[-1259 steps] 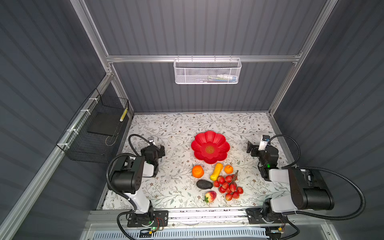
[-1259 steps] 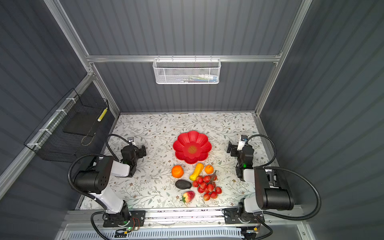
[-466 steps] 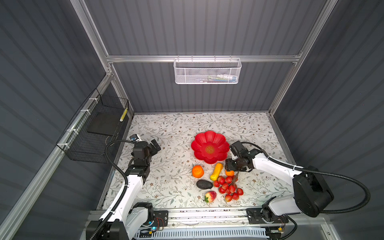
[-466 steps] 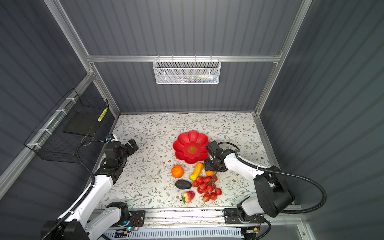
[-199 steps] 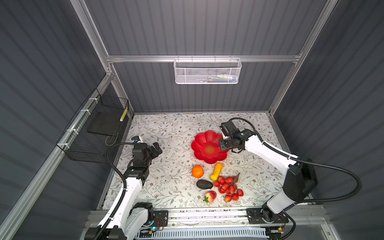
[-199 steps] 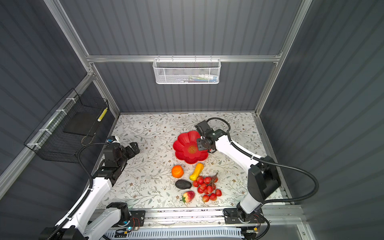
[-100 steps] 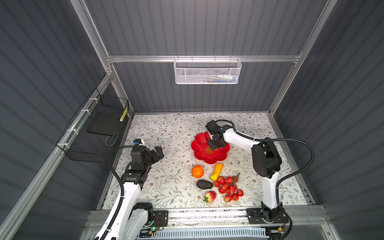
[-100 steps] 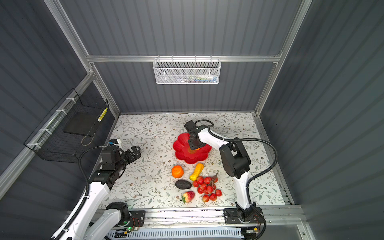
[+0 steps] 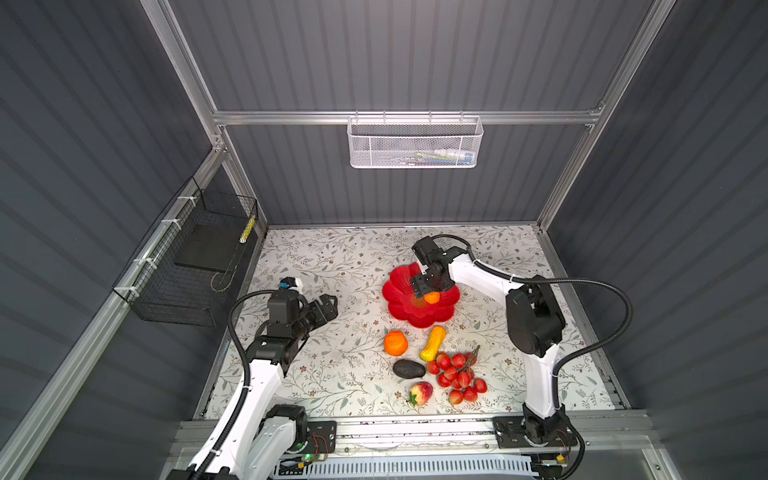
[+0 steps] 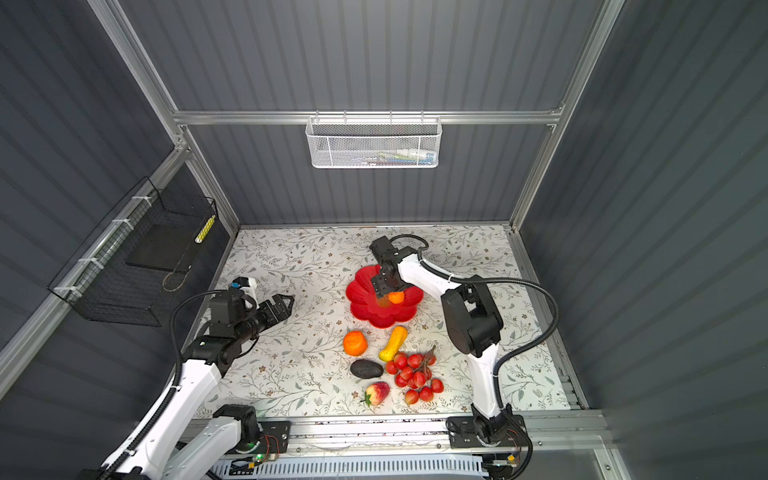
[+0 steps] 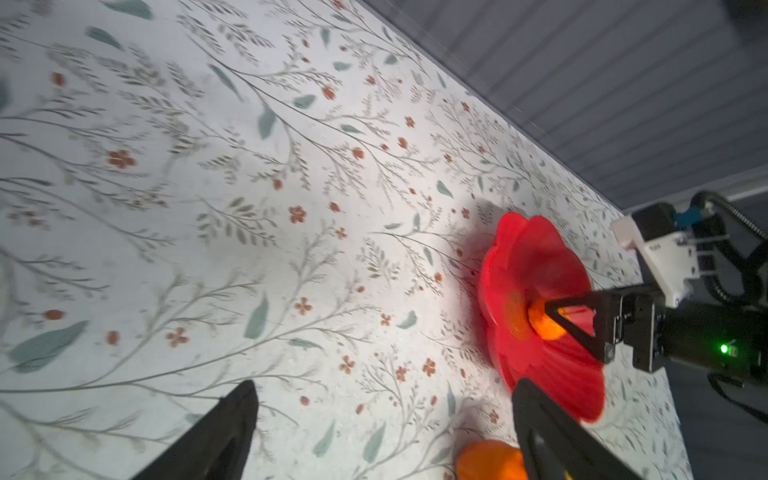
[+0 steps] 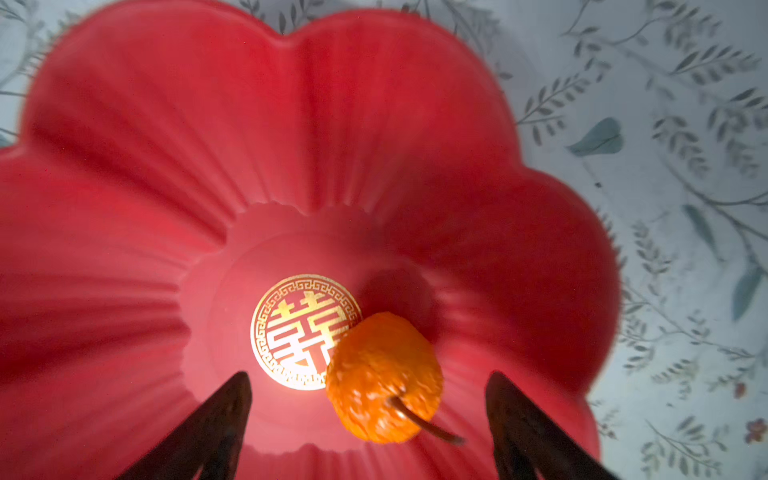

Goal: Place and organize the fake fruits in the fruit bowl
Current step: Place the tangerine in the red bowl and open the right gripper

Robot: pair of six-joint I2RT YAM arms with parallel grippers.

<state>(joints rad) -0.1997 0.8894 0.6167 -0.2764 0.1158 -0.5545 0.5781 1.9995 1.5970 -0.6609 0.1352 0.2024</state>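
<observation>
The right gripper (image 9: pixel 427 293) is hanging over the fruit bowl (image 9: pixel 397 291), jaws standing wide, gripping nothing. The small orange fruit (image 12: pixel 384 378) is lying loose in the bowl, overlapping the edge of the gold emblem (image 12: pixel 291 328), between the fingers (image 12: pixel 216 419) but clear of both. Over on the other side, the left gripper (image 10: pixel 286 303) is hovering wide open and empty above the floral mat (image 9: pixel 332 257). The bigger orange (image 9: pixel 395 343) is sitting on the mat near the bowl.

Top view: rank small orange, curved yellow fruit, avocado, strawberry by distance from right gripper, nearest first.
1. small orange: in the red bowl, right at the right gripper.
2. curved yellow fruit: just outside the bowl's near rim.
3. avocado: farther forward on the table.
4. strawberry: nearest the table's front edge.
</observation>
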